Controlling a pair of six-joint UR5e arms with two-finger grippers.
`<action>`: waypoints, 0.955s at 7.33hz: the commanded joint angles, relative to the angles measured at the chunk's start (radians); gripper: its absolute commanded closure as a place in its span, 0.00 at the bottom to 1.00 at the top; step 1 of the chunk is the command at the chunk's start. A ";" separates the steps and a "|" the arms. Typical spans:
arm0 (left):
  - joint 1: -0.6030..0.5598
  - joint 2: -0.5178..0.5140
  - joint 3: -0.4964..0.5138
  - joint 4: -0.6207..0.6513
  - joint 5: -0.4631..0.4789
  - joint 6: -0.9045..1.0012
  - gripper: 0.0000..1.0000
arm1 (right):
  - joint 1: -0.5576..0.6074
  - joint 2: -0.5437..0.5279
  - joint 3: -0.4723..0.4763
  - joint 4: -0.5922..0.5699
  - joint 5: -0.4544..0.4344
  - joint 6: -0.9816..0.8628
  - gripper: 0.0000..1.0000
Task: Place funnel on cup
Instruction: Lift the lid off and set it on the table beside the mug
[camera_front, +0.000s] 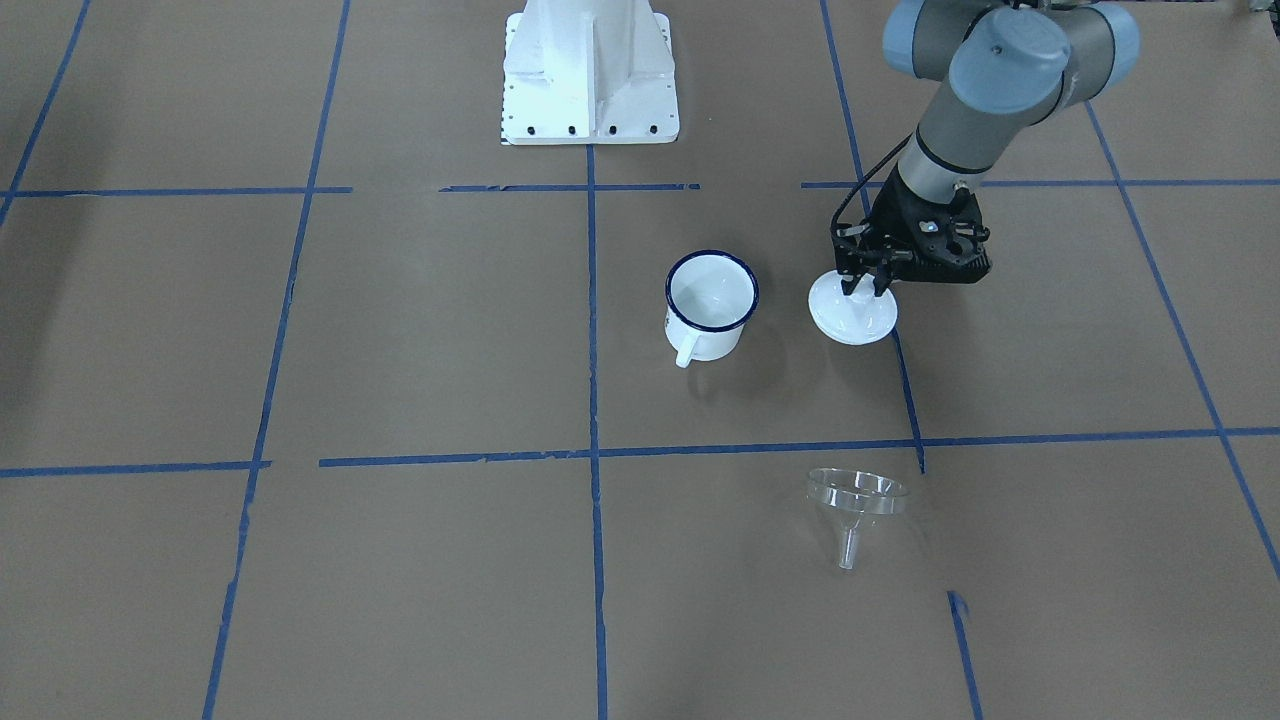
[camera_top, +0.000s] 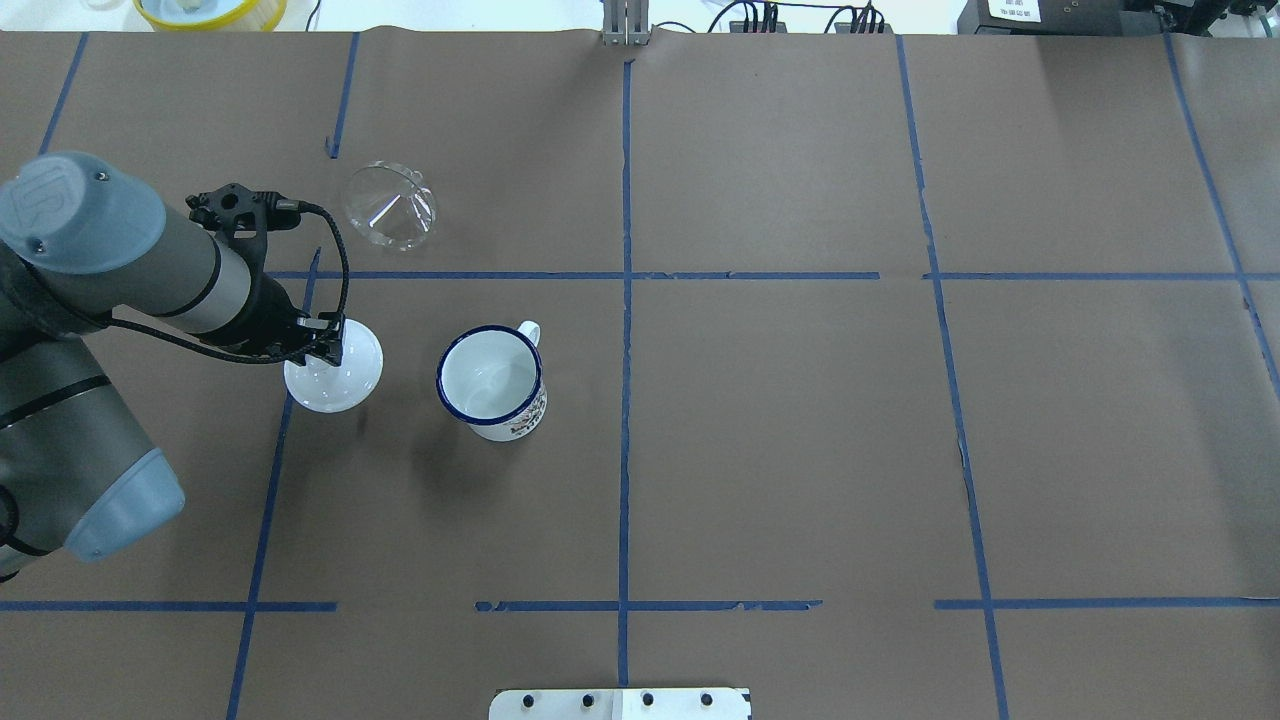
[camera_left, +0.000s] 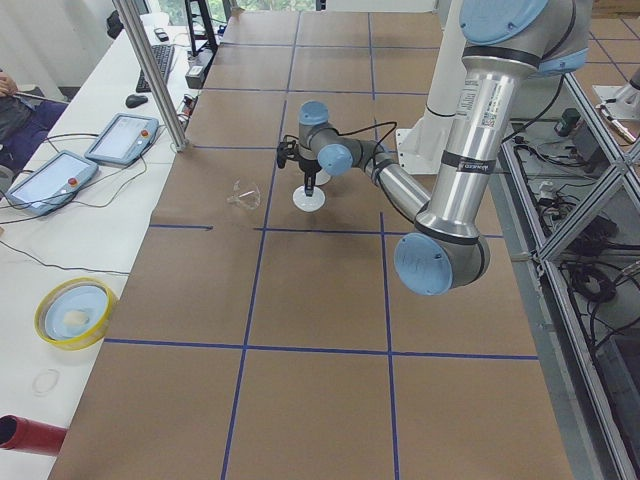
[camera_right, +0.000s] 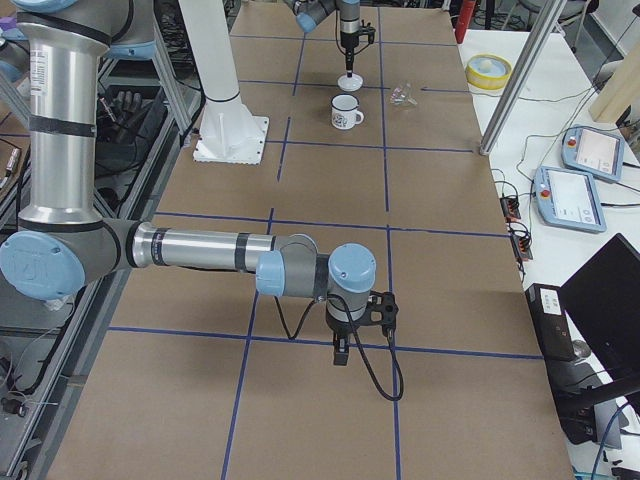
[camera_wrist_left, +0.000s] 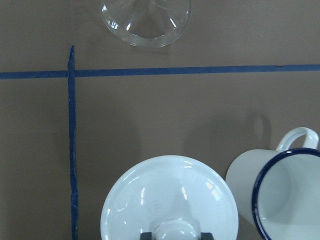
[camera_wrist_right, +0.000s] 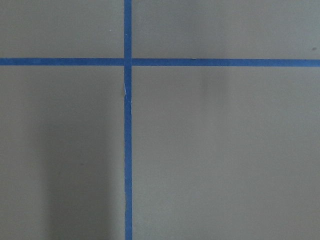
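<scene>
The clear funnel lies on its side on the brown table, also in the overhead view and at the top of the left wrist view. The white cup with a blue rim stands upright and open between funnel and robot base. My left gripper is shut on the knob of a round white lid beside the cup, held well above the table. My right gripper hangs far from these; I cannot tell its state.
Blue tape lines cross the brown paper table. The robot's white base stands behind the cup. A yellow bowl sits past the table's far edge. The right wrist view shows only bare table and tape.
</scene>
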 joint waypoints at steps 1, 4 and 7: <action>0.001 -0.001 0.054 -0.040 0.000 0.003 1.00 | 0.000 0.000 0.001 0.000 0.000 0.000 0.00; 0.006 -0.013 0.091 -0.040 -0.002 0.004 0.00 | 0.000 0.000 0.001 0.000 0.000 0.000 0.00; -0.011 -0.036 0.047 0.005 -0.008 -0.011 0.00 | 0.000 0.000 0.001 0.000 0.000 0.000 0.00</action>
